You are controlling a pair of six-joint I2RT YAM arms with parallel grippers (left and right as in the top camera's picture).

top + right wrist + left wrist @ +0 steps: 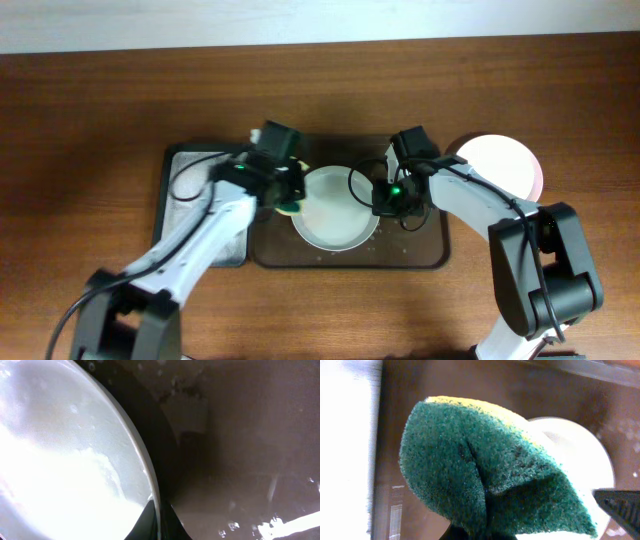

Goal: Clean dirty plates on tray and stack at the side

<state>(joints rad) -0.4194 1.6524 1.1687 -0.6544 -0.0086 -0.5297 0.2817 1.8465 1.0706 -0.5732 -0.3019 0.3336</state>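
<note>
A white plate [335, 210] lies on the dark brown tray [425, 250]; no red smears show on it. My right gripper [385, 200] is shut on the plate's right rim; the right wrist view shows the rim [145, 467] between the fingers [159, 520]. My left gripper [290, 195] is shut on a green and yellow sponge [485, 470] at the plate's left edge; that plate [585, 465] shows behind the sponge in the left wrist view. Another white plate [500, 160] sits on the table right of the tray.
A smaller black tray [190, 175] lies left of the brown tray, under my left arm. The brown tray's floor [240, 435] is wet with droplets. Wooden table [100, 100] surrounds both trays.
</note>
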